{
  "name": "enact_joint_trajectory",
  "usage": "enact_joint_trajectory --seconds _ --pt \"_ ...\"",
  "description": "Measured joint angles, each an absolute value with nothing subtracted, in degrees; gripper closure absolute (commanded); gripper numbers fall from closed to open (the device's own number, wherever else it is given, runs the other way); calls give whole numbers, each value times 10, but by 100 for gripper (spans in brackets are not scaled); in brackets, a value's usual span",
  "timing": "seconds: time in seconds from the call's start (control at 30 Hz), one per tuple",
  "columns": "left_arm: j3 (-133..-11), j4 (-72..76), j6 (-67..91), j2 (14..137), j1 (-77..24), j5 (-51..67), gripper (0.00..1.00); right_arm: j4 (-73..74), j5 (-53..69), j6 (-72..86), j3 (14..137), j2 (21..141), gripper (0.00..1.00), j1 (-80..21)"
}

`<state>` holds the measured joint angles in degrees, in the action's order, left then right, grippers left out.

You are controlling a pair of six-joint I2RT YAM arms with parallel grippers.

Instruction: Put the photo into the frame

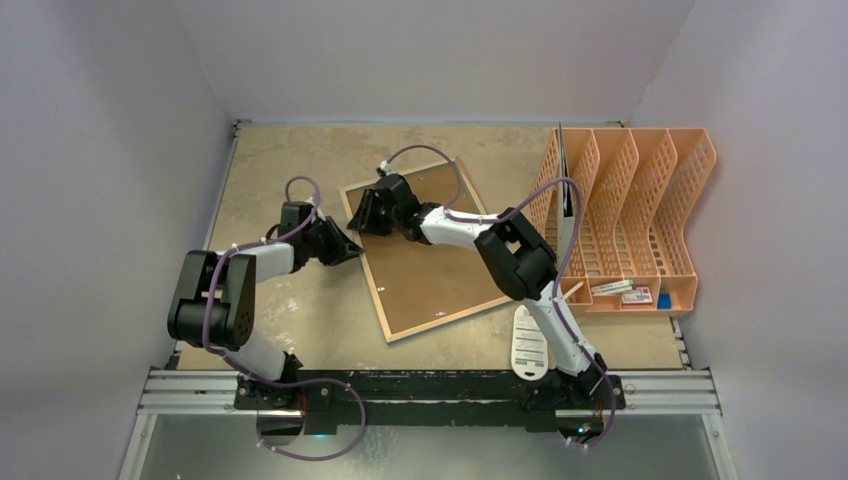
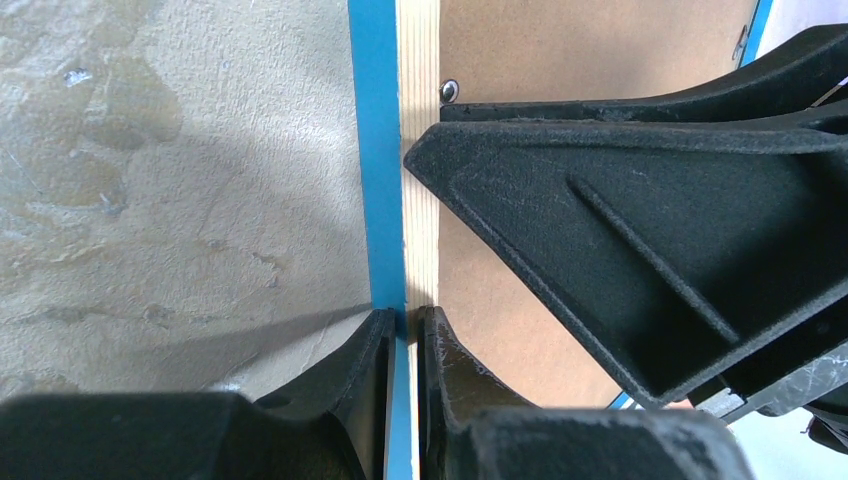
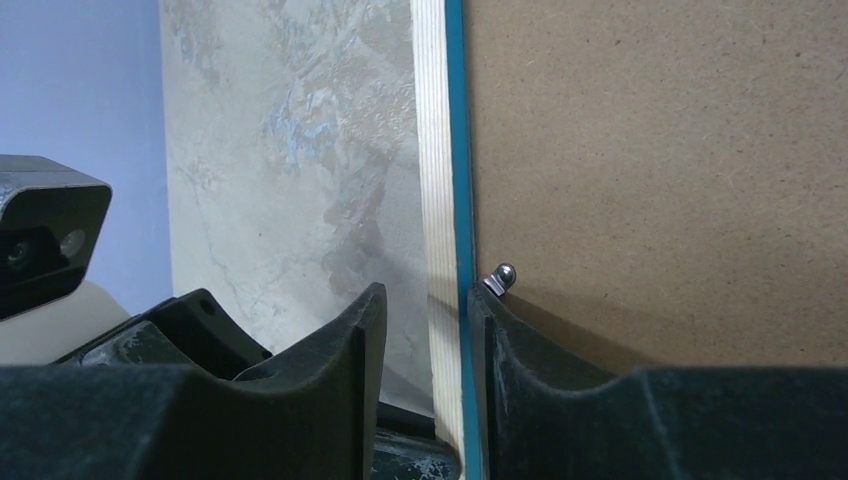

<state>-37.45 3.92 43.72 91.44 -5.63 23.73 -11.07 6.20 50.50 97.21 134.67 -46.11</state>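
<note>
Table (image 1: 300,330): a mottled beige top with purple walls around it; both arm bases sit at its near edge.
Organizer (image 1: 640,220): an orange slotted file rack at the far right, with a thin upright sheet in its leftmost slot and small items in its near tray.
Frame (image 1: 440,255): lies back-up near the middle of the table, turned at an angle, its light wood edge showing from above and a blue edge in both wrist views.
Backing board (image 1: 450,270): plain brown, seated inside the frame; small metal tabs (image 3: 500,278) sit at its edge.
Photo: not visible in any view (it may lie under the board, but that cannot be told).
Right gripper (image 1: 372,212): at the frame's far left corner; its fingers (image 3: 345,340) straddle the wood-and-blue edge, one outside and one over the board, with a small gap to the outer one, so contact looks loose.
Left gripper (image 1: 345,250): at the frame's left edge, just near of the right gripper; its fingers (image 2: 365,365) close in on the border from both sides and seem to pinch it.
Step in hand: both arms look to be gripping the frame's left side, probably to lift or turn it.
Next move: calls for a firm, even pinch from both grippers and a matched motion, so the thin border neither twists nor slips and the board stays seated.
</note>
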Motion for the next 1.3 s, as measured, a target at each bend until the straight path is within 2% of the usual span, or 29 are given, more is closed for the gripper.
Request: enact_joint_trajectory --seconds 0.17,0.33,0.47,0.73,1.3 --pt "-377 35 433 915 -56 237 87 -119 72 506 971 1345 53 -461" --pt "-378 35 427 914 -56 238 85 -178 74 511 917 1320 49 -459" --pt "-378 36 425 913 -57 238 84 -201 77 515 885 1283 50 -455" --pt "-378 35 425 913 -57 237 82 -215 69 515 900 1235 52 -451" --pt "-378 35 426 913 -57 236 84 -180 72 510 931 1335 56 -449"
